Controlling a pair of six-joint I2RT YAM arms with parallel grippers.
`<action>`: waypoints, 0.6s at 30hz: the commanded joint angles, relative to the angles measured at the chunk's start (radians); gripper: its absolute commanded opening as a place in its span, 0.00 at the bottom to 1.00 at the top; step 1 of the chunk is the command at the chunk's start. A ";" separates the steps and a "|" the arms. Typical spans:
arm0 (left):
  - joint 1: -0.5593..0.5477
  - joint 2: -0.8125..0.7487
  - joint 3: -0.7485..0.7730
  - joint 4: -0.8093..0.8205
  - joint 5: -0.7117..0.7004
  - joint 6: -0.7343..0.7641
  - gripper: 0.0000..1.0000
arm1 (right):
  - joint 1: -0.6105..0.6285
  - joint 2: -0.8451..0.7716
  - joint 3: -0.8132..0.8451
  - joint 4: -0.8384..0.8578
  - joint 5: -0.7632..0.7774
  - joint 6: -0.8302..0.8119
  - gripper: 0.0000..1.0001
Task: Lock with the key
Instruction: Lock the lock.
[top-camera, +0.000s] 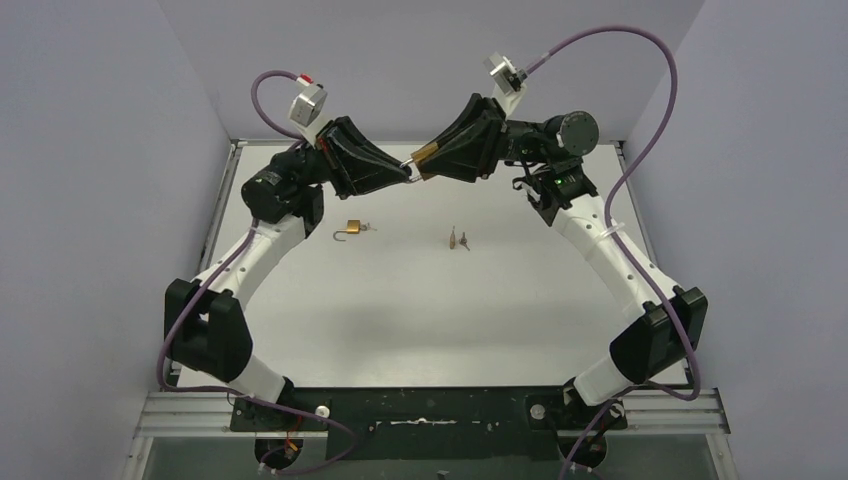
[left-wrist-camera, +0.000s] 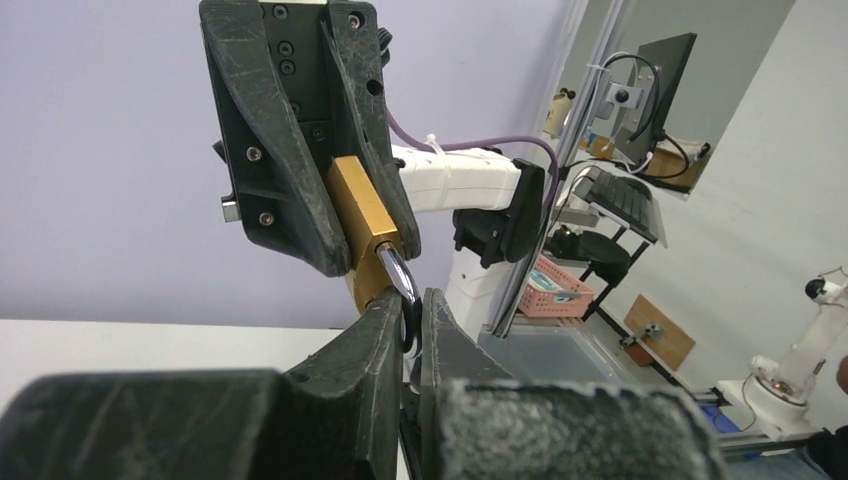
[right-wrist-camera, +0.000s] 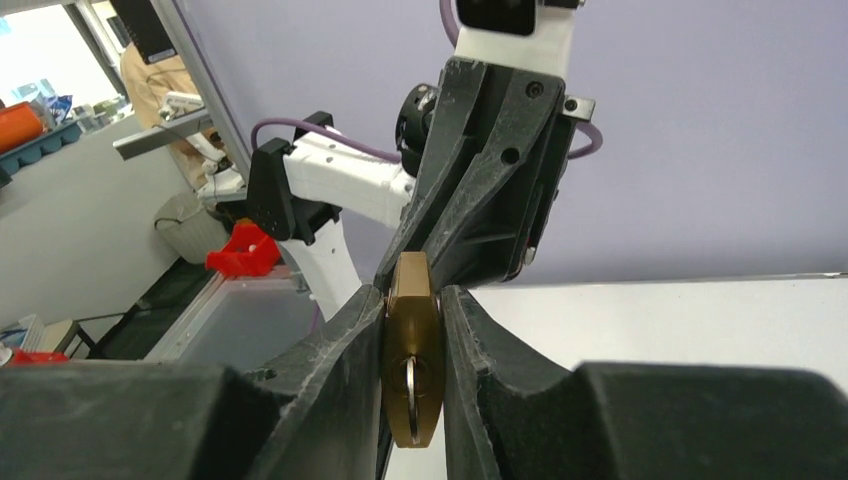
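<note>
A brass padlock (top-camera: 421, 155) is held in the air at the back centre, between both arms. My right gripper (top-camera: 432, 160) is shut on its body, which shows in the right wrist view (right-wrist-camera: 410, 340) with a thin silver key (right-wrist-camera: 411, 380) edge-on in the keyhole. My left gripper (top-camera: 405, 171) is shut on the padlock's silver shackle (left-wrist-camera: 398, 274), pinched between its fingertips (left-wrist-camera: 385, 325). The brass body (left-wrist-camera: 355, 200) sits between the right gripper's fingers in the left wrist view.
A second small brass padlock (top-camera: 350, 229) with its shackle raised lies on the white table (top-camera: 430, 310), left of centre. A small bunch of keys (top-camera: 459, 239) lies near the middle. Walls enclose the left, right and back sides.
</note>
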 joint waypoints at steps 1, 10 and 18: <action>-0.145 0.085 0.020 -0.086 -0.059 0.106 0.00 | 0.186 0.075 0.000 0.091 0.167 0.060 0.00; -0.130 0.097 0.070 -0.084 -0.041 0.079 0.00 | 0.195 0.088 -0.038 0.142 0.154 0.099 0.00; 0.007 0.090 0.035 -0.084 -0.035 0.008 0.00 | 0.067 0.020 -0.051 0.033 0.179 0.035 0.00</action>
